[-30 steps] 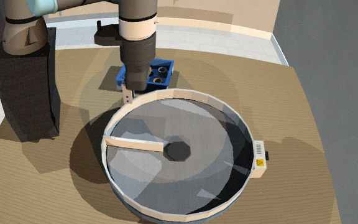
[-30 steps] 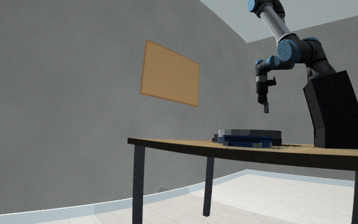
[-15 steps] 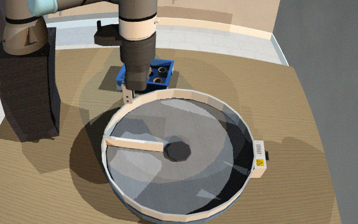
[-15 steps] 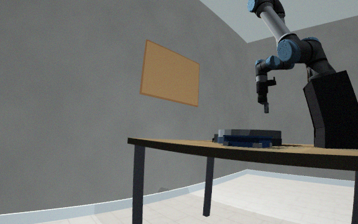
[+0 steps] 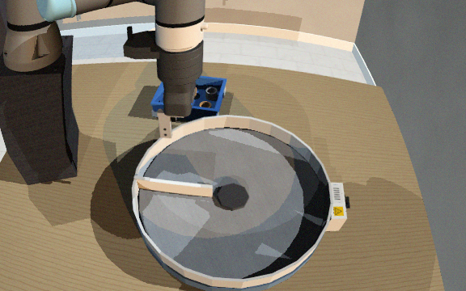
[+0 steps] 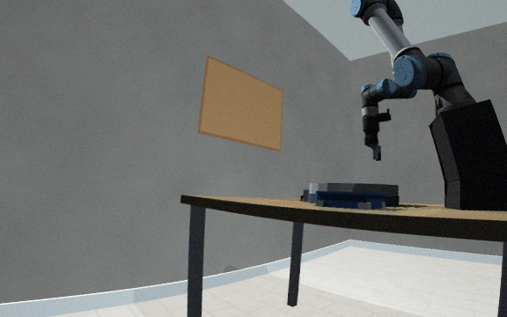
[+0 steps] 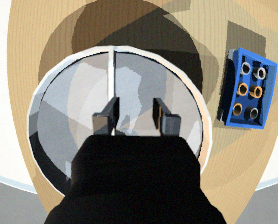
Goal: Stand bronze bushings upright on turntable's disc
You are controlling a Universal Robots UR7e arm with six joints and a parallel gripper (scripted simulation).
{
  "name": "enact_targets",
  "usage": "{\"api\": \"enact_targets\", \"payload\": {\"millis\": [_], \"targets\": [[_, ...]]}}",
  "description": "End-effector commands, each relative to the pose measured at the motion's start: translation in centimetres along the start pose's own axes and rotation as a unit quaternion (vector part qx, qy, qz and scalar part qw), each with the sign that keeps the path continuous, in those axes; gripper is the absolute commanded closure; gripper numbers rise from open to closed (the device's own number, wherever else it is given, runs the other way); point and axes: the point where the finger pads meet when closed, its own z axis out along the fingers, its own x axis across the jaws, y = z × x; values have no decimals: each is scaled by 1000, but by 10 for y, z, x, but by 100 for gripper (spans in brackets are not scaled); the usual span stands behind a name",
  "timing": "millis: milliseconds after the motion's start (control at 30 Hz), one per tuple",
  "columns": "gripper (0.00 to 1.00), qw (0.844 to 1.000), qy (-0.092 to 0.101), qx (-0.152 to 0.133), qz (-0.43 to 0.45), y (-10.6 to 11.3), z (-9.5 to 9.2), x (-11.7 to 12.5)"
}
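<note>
The blue crate (image 5: 194, 99) stands on the table behind the turntable and is partly hidden by my arm. In it I see a bronze bushing (image 5: 205, 104) and a dark steel bushing (image 5: 211, 93). In the wrist view the crate (image 7: 246, 90) holds several bronze and steel bushings. The turntable's grey disc (image 5: 226, 198) has a dark hub (image 5: 230, 196) at its middle and a pale bar (image 5: 174, 187) lying across its left half. My gripper (image 7: 136, 107) hangs high above the table, open and empty; it also shows in the side view (image 6: 377, 152).
A pale rim (image 5: 233, 121) rings the disc, with a labelled box (image 5: 337, 205) on its right side. The arm's black pedestal (image 5: 32, 109) stands at the table's left. A tan board (image 6: 240, 104) hangs on the wall.
</note>
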Motion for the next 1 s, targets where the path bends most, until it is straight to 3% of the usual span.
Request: {"api": "enact_targets", "payload": {"millis": [0,200,267,767,833,967], "targets": [[24,1000,0,0,0,0,3,12],[24,1000,0,0,0,-2,14,47],[24,1000,0,0,0,-2,14,47],[24,1000,0,-1,0,-7,53,179],[24,1000,0,-1,0,-7,53,179],[24,1000,0,0,0,-8,63,212]]}}
